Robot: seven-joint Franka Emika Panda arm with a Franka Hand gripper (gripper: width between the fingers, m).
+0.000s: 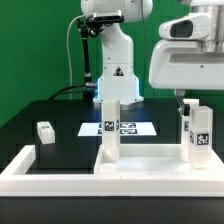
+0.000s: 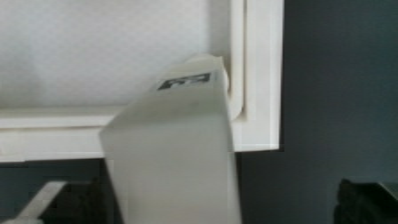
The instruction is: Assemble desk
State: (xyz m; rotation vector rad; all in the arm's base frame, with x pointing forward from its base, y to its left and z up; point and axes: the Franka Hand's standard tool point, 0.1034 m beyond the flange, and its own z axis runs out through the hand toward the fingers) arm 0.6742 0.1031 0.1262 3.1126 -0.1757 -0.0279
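The white desk top [image 1: 150, 160] lies at the front of the table with three square white legs standing up from it, one near the exterior view's middle [image 1: 110, 125] and two at its right [image 1: 196, 130]. My gripper [image 1: 183, 98] hangs just above one of the right legs. In the wrist view that leg [image 2: 169, 150] rises from the top's rimmed corner [image 2: 263, 90], with a small tag [image 2: 189, 78] near its foot. My gripper [image 2: 210, 205] is open. Its dark fingertips [image 2: 45, 200] stand on either side of the leg, with a gap on each side. A loose leg [image 1: 45, 132] lies on the black mat.
The marker board [image 1: 122, 128] lies flat behind the desk top. A low white border wall [image 1: 22, 162] runs along the front and left of the work area. The arm's white base [image 1: 117, 70] stands at the back centre.
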